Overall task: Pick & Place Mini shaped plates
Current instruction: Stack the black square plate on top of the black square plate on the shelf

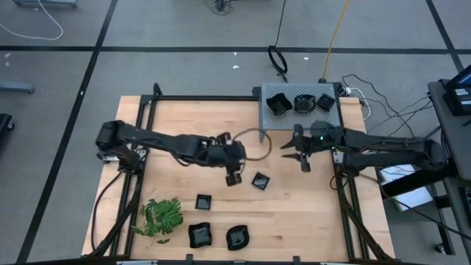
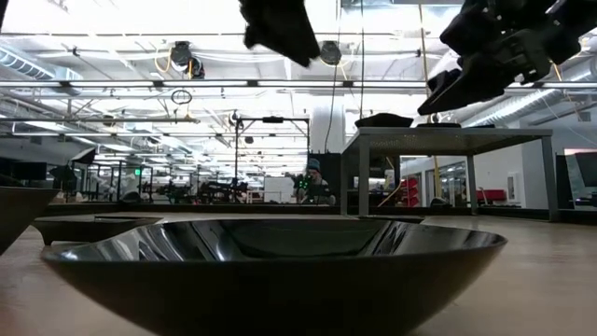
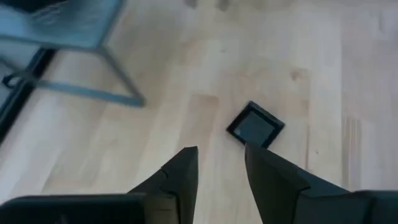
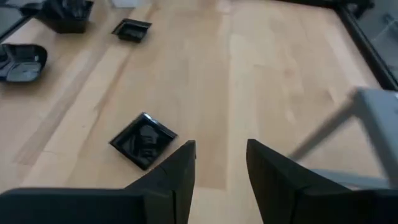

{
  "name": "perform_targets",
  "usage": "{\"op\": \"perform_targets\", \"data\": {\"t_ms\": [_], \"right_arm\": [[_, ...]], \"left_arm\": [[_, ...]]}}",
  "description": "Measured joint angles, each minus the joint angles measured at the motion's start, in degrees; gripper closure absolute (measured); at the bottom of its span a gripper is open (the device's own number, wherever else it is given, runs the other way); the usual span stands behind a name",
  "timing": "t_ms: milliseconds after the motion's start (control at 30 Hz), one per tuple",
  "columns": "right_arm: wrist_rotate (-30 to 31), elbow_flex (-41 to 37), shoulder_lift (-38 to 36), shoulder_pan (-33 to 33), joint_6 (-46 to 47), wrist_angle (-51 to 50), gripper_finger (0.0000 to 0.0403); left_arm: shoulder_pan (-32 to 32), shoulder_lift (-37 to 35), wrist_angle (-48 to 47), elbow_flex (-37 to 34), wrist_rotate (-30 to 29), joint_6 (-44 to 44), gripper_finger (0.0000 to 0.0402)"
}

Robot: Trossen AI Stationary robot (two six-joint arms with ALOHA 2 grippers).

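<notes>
Several black mini shaped plates rest flat on the wooden table: a small square plate (image 1: 260, 180), another small square plate (image 1: 203, 201), and two bigger ones (image 1: 199, 235) (image 1: 237, 238) near the front edge. More plates (image 1: 302, 103) sit on the grey perforated stand (image 1: 274, 118). My left gripper (image 1: 234, 179) hangs open above the table, just left of the square plate (image 3: 255, 126), which shows beyond its fingertips (image 3: 186, 163). My right gripper (image 1: 294, 151) is open in the air in front of the stand, and the same plate (image 4: 144, 140) lies past its fingers.
A green leafy sprig (image 1: 162, 217) lies at the front left. The grey stand rests on legs (image 3: 121, 74) at the back right. One bigger plate (image 2: 270, 271) fills the low view's foreground. Bare wood lies between the two arms and along the table's left half.
</notes>
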Motion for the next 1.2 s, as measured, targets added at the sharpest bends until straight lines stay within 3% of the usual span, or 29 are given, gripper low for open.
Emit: {"op": "perform_targets", "data": {"t_ms": [167,367,567,700,1100,1200], "right_arm": [[4.48,-0.02,5.97,9.49,0.33,3.52,0.0267],[4.99,-0.02,14.87,19.83,1.6,4.76,0.0266],[14.93,-0.02,23.87,28.04,-1.79,14.73,0.0266],[19.69,-0.02,29.45,29.86,-6.04,19.94,0.0265],[20.03,0.02,40.12,29.96,-13.55,24.59,0.0266],[23.16,0.07,42.53,29.94,-16.19,26.3,0.0266]], "left_arm": [[0.0,-5.34,-1.03,-0.02,-1.24,-6.5,0.0266],[-0.39,-10.21,-0.71,0.0,-1.21,-13.91,0.0266],[-1.54,-13.34,-0.85,0.03,-1.14,-15.47,0.0266],[-2.67,-13.67,-0.7,0.02,-1.04,-15.6,0.0266],[-5.75,-13.19,-0.89,-0.02,-1.05,-15.44,0.0266],[-5.75,-13.17,-1.0,-0.02,-1.05,-15.45,0.0266]]}}
